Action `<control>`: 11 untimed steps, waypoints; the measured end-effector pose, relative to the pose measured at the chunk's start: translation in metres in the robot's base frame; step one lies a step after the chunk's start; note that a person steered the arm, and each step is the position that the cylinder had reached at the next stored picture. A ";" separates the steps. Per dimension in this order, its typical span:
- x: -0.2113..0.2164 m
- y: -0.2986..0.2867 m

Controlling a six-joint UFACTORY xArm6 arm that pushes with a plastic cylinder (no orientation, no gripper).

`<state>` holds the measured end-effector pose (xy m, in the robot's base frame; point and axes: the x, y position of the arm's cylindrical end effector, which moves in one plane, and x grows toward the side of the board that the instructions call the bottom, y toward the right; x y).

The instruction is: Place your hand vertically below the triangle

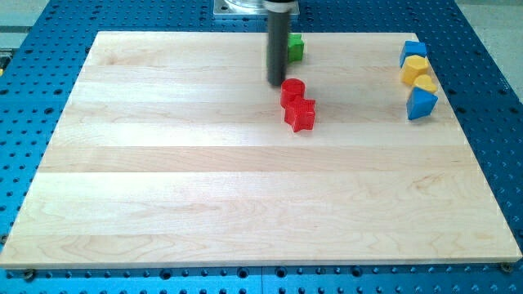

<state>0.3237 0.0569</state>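
The blue triangle block [421, 104] lies at the view's right edge of the wooden board [245, 188], lowest in a column of blocks. Above it sit a yellow block [425, 83], a yellow hexagon-like block [413, 69] and a blue block [413, 51]. My tip [276, 83] is near the view's top centre, just left of a red cylinder [292, 91] and far to the left of the triangle. A red star block [300, 115] lies just below the cylinder. A green block [294, 47] sits right of the rod, partly hidden by it.
The board rests on a blue perforated table [490, 163]. The arm's grey mount [245, 8] shows at the view's top edge.
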 end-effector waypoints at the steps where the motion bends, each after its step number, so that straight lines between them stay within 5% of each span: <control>1: 0.019 0.043; 2: 0.046 0.020; 4: 0.005 0.097; 6: 0.157 0.126; 7: 0.189 0.154; 9: 0.193 0.160; 11: 0.164 0.233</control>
